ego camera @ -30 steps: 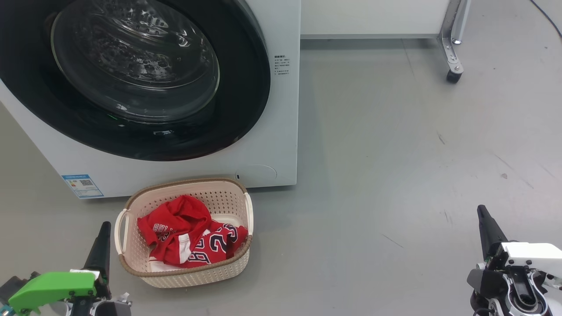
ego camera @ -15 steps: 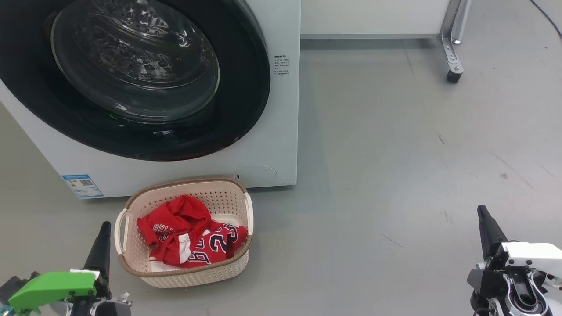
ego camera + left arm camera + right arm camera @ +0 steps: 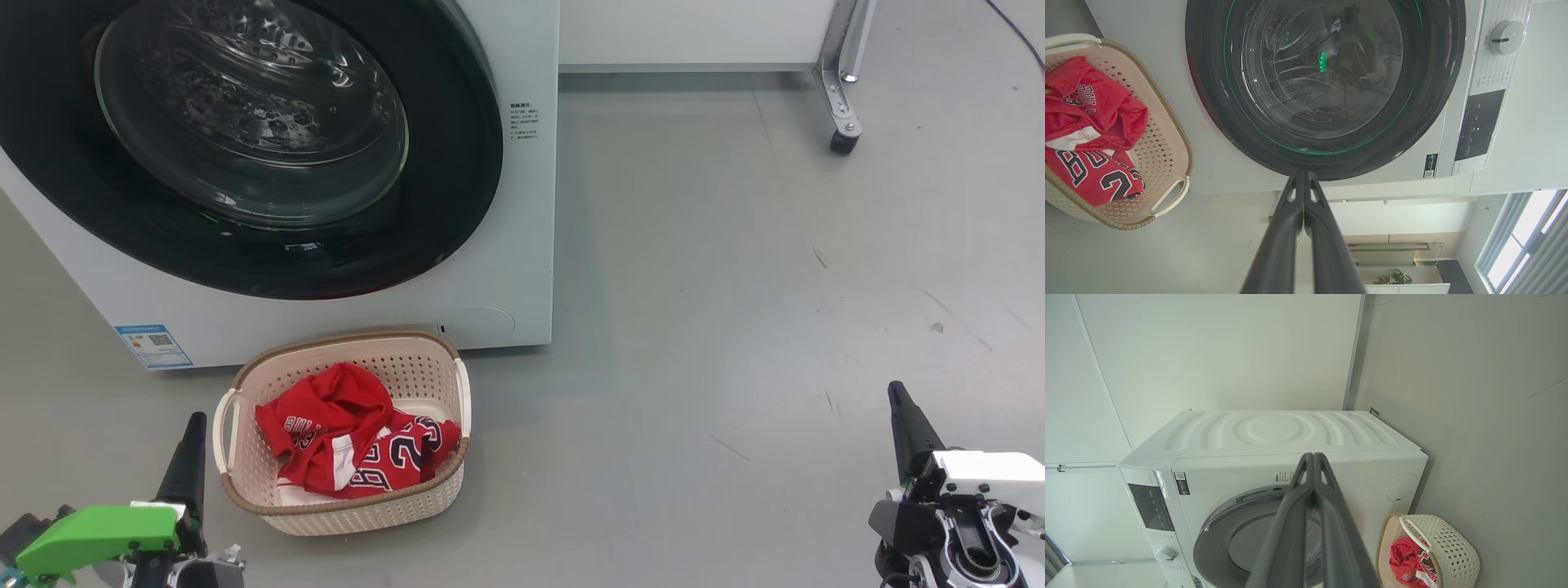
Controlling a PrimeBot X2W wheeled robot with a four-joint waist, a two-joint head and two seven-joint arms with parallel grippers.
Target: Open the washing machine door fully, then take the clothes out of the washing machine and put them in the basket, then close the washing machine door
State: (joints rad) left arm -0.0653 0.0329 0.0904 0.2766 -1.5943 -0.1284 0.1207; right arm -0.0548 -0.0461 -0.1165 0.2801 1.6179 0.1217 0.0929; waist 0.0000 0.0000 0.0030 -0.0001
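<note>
The washing machine door (image 3: 245,139) is shut, clothes (image 3: 351,441) in the basket (image 3: 367,514): the task looks finished. Left gripper (image 3: 195,423) and right gripper (image 3: 896,392) rest closed, empty; no move needed.

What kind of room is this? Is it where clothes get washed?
Probably a laundry corner, maybe in a test room rather than a home. A big white washing machine stands on a grey floor, and a basket holding red clothes sits right in front of it.
</note>
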